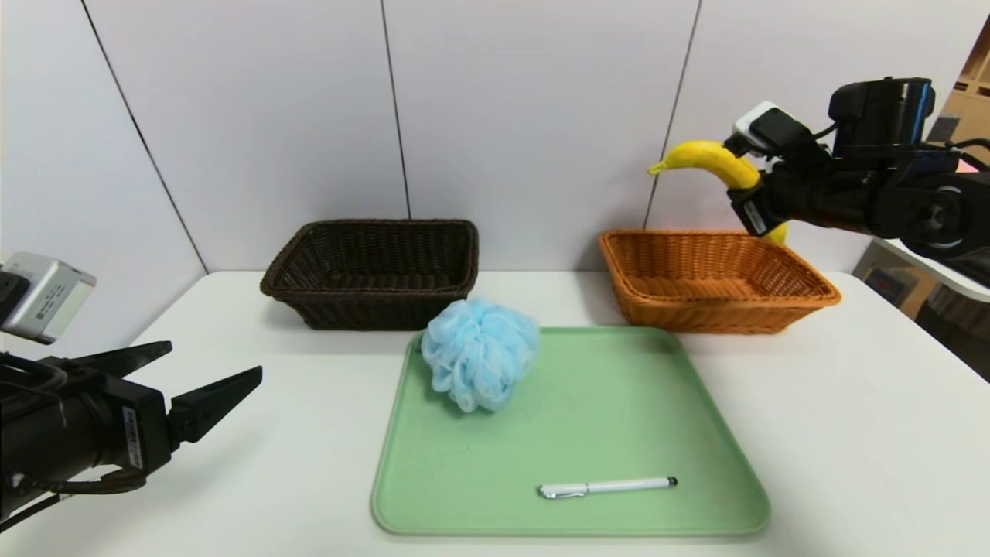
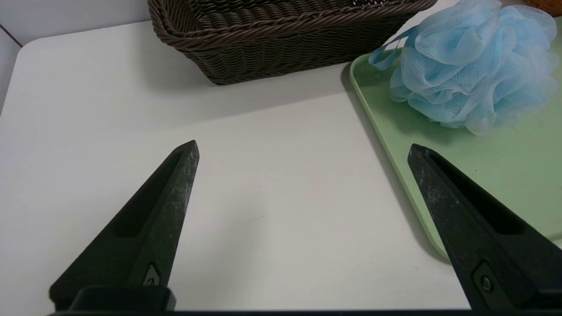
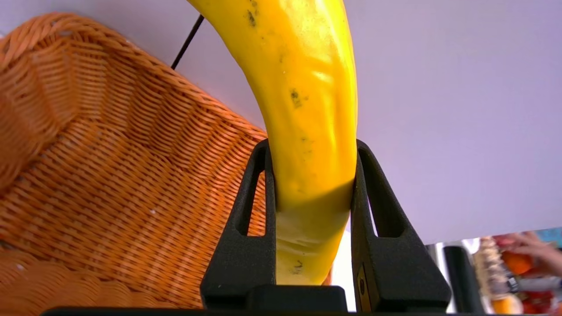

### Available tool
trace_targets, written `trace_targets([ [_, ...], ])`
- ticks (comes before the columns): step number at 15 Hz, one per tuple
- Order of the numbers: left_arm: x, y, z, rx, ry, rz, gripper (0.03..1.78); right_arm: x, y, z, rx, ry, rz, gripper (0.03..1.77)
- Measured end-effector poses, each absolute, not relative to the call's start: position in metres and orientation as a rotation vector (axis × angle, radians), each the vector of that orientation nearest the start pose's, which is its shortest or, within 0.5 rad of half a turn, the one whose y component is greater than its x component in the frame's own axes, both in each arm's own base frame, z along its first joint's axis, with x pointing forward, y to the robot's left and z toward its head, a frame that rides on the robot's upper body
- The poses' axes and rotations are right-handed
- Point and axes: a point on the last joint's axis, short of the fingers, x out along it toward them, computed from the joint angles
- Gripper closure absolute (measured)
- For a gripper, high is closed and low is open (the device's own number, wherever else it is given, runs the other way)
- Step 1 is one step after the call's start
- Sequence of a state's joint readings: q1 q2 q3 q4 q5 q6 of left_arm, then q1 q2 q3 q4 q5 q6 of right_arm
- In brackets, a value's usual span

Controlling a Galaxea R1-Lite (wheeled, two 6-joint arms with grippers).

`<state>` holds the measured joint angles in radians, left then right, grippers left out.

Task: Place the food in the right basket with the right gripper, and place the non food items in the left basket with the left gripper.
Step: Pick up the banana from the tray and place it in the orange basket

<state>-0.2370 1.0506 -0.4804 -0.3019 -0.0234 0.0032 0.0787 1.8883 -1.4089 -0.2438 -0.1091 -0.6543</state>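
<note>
counter (image 1: 851, 433): white, carrying everything | dark brown basket (image 1: 371, 271) sitting at back left | orange basket (image 1: 715, 282) sitting at back right | green tray (image 1: 603, 433) lying in front, between them

**Arm status**

Right gripper (image 1: 754, 203) raised at upper right, arm reaching in from the right edge, fingers clamped. Left gripper (image 1: 220, 379) low at left, near level, pointing forward, fingers (image 2: 171, 197) spread wide, empty.
</note>
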Motion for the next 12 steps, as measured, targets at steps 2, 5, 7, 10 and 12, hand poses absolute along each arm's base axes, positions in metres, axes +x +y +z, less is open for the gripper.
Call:
trace_targets([
  [2, 0.134, -0.033, 0.202, 0.033, 0.273, -0.262, 0.12, 0.387, 0.026, 0.241, -0.610, 0.271, -0.001, 1.34],
  [5, 0.134, -0.034, 0.200, 0.033, 0.280, -0.263, 0.12, 0.391, 0.026, 0.226, -0.529, 0.365, -0.034, 1.34],
  [7, 0.134, -0.034, 0.198, 0.033, 0.286, -0.265, 0.12, 0.388, 0.025, 0.219, -0.508, 0.446, -0.017, 1.34],
  [10, 0.134, -0.034, 0.197, 0.034, 0.289, -0.270, 0.12, 0.383, 0.025, 0.231, -0.506, 0.529, 0.003, 1.34],
  [12, 0.133, -0.035, 0.197, 0.035, 0.290, -0.272, 0.12, 0.379, 0.025, 0.244, -0.496, 0.572, 0.011, 1.34],
])
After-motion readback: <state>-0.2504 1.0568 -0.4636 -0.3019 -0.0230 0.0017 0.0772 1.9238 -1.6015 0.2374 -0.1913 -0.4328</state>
